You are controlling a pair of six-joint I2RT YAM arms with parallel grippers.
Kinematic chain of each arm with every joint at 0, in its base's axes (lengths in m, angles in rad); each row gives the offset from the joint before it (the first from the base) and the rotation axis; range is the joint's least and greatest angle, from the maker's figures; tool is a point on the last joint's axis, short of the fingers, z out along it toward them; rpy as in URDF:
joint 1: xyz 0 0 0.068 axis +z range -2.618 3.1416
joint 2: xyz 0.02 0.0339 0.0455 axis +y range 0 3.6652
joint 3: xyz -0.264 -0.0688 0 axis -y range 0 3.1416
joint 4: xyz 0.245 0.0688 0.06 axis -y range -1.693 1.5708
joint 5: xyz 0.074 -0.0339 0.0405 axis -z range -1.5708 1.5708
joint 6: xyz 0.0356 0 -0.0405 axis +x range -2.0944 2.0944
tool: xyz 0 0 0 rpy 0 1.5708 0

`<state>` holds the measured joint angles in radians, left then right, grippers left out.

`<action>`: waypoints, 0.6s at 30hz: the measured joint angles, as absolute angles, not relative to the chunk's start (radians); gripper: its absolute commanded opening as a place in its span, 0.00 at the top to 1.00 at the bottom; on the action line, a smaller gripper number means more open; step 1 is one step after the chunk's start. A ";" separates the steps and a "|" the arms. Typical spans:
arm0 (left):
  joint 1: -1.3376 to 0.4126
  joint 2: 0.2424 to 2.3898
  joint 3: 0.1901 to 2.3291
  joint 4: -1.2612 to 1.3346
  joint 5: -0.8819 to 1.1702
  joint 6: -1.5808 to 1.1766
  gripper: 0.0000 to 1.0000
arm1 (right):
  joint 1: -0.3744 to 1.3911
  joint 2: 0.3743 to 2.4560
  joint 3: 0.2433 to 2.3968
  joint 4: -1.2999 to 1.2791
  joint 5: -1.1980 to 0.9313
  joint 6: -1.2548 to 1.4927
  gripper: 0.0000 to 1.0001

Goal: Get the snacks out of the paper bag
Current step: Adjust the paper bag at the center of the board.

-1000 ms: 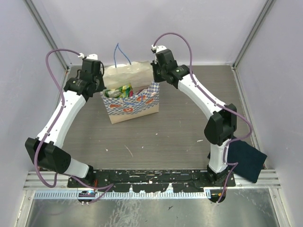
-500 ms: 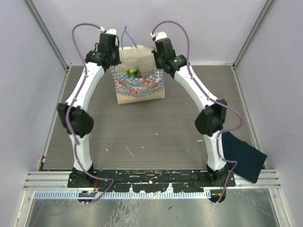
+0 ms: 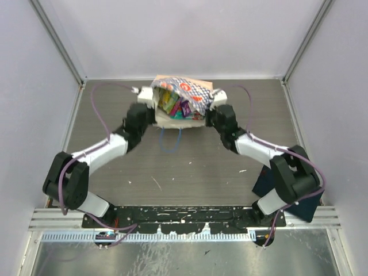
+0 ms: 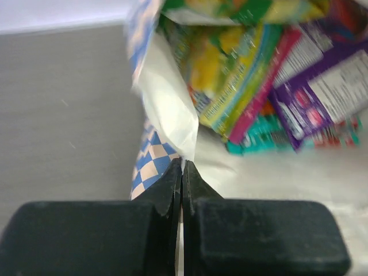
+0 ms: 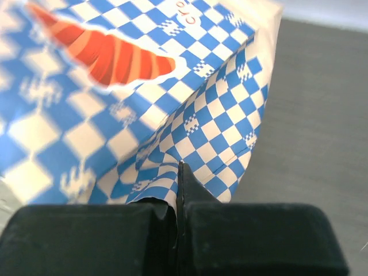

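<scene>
You have 2 pinches on the paper bag [image 3: 183, 92]. The left end effector [image 4: 182, 172] is clamped on a side edge at its mouth, and the right end effector [image 5: 179, 172] is closed on a checkered fold. The bag lies tipped at the far middle of the counter [image 3: 190, 167], possibly lifted, with its mouth toward the arm bases. The snacks [image 3: 175, 105] sit just inside the rim, between both arms. They would spill onto the counter nearer you.

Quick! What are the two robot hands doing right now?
Left gripper: shut, pinching the rim of the beige paper bag with blue-white checks.
Right gripper: shut on the same bag's other side.
</scene>
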<state>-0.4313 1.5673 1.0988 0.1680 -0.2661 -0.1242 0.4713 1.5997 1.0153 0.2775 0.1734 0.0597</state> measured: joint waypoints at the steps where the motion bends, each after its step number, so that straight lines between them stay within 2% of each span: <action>1: -0.468 1.510 0.968 0.258 -0.275 -0.121 1.00 | 0.476 1.533 0.860 0.395 0.160 0.087 0.99; 3: -0.558 1.443 0.752 0.400 -0.301 -0.124 1.00 | 0.485 1.475 0.714 0.497 0.151 0.121 0.95; 7: -0.643 1.448 0.560 0.554 -0.354 -0.146 1.00 | 0.482 1.411 0.531 0.610 0.143 0.200 0.88; 12: -0.674 1.495 0.508 0.677 -0.416 -0.179 1.00 | 0.482 1.412 0.414 0.751 0.144 0.303 0.78; 16: -0.675 1.536 0.500 0.742 -0.443 -0.205 0.93 | 0.482 1.449 0.408 0.803 0.159 0.358 0.74; 18: -0.674 1.549 0.501 0.752 -0.449 -0.213 0.89 | 0.482 1.475 0.421 0.804 0.168 0.373 0.69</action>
<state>-0.6743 1.5486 0.5007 0.7525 -0.4488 -0.2127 0.4824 1.4754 0.4210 0.8043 0.1684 0.3733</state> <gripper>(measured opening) 0.061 0.251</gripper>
